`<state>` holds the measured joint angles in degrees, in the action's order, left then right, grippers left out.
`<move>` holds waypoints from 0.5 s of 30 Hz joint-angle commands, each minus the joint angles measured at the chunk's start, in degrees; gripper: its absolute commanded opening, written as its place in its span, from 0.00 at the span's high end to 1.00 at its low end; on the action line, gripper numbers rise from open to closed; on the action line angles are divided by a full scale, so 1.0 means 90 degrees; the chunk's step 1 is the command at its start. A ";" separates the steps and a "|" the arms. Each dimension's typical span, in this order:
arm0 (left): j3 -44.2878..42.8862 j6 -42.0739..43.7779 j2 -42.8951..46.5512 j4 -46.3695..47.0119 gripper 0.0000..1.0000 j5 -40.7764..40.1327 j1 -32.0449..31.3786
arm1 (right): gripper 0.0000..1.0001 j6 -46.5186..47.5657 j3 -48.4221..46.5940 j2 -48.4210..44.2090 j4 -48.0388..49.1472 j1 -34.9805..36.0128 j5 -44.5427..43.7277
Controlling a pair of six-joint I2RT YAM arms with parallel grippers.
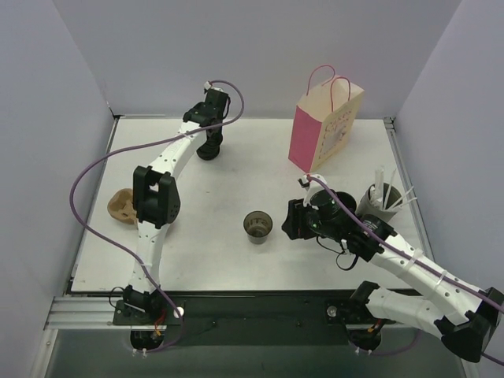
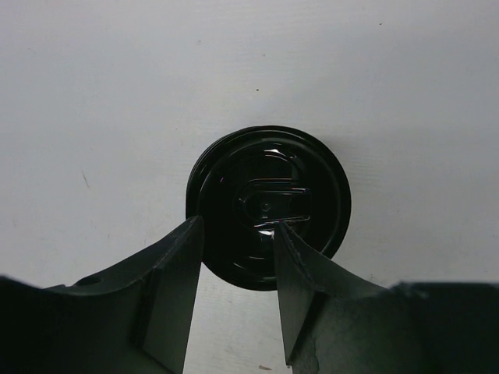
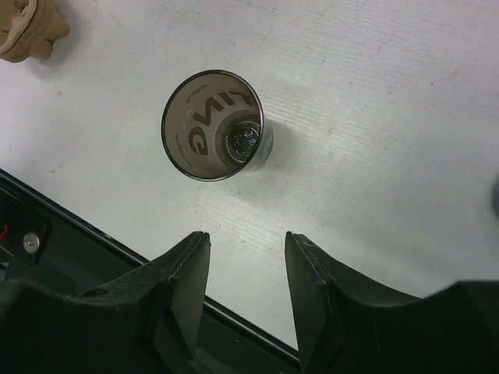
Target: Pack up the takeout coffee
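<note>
black lid (image 2: 300, 175) | beneath left tool (image 2: 237, 224), spread above it | right tool (image 3: 247, 238) spread, empty

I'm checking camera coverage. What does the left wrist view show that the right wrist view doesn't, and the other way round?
Left wrist only: a black lid, partly behind the left fingers. Right wrist only: an open cup ahead of the right fingers, a tan object in the top corner, and a dark rail. Both: the white table and a pair of dark fingers standing apart.
</note>
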<state>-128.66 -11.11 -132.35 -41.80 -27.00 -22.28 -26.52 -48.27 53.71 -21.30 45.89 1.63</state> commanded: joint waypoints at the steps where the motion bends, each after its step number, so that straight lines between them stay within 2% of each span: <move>1: -0.0334 0.0385 0.0087 0.0084 0.49 -0.0476 0.0015 | 0.56 0.0242 -0.0301 0.0086 -0.0016 0.0067 -0.0376; 15: 0.0038 0.0854 0.0068 0.0475 0.49 -0.0838 0.0025 | 0.57 0.0252 -0.0262 0.0292 0.0003 0.0067 -0.0562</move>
<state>-127.98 -5.06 -132.88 -40.03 -32.93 -22.28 -25.15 -48.80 56.25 -21.28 46.22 -1.50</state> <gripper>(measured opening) 0.511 0.434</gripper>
